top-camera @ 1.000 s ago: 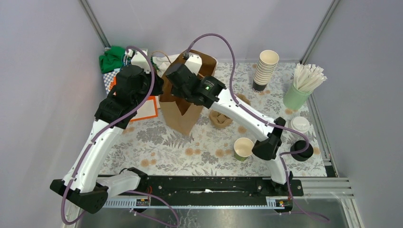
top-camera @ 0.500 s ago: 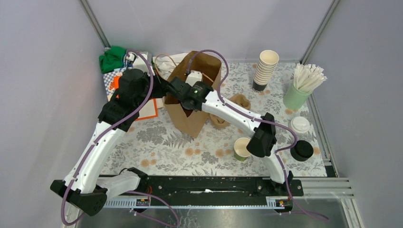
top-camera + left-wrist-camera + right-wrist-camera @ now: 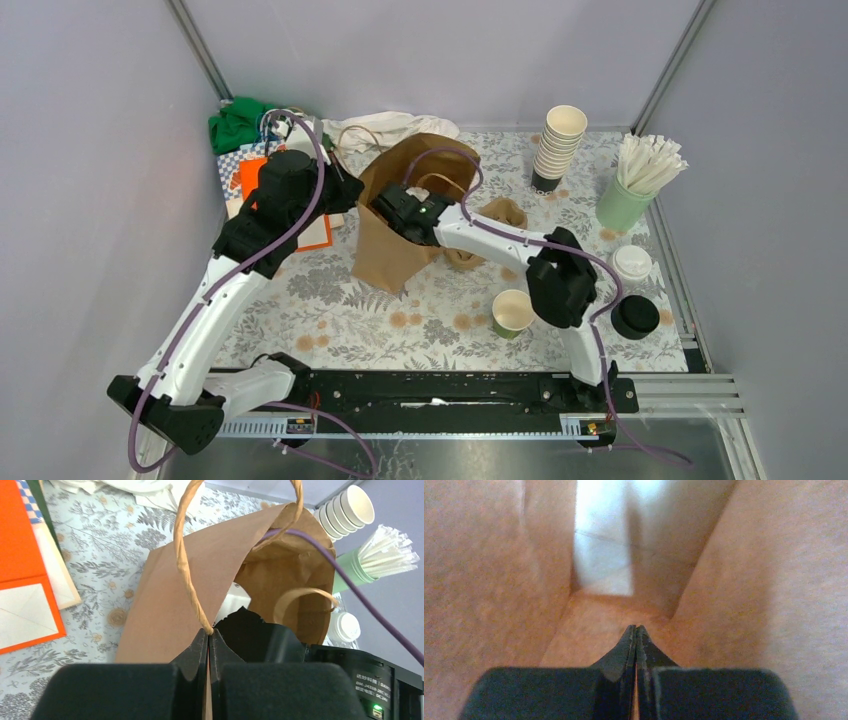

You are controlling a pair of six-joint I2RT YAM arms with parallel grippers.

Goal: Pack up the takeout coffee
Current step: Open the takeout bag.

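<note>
we see the desk under a flowered cloth, and in its middle a brown bag standing open. our left pincer is clamped on the bag's rim, right where a twine handle is fixed. our right pincer is down inside the bag, fingers pressed together with nothing between them and brown paper on every side. the green cup stands lidless on the desk beside the right arm's elbow, outside the bag. a black lid lies apart from it, further right.
</note>
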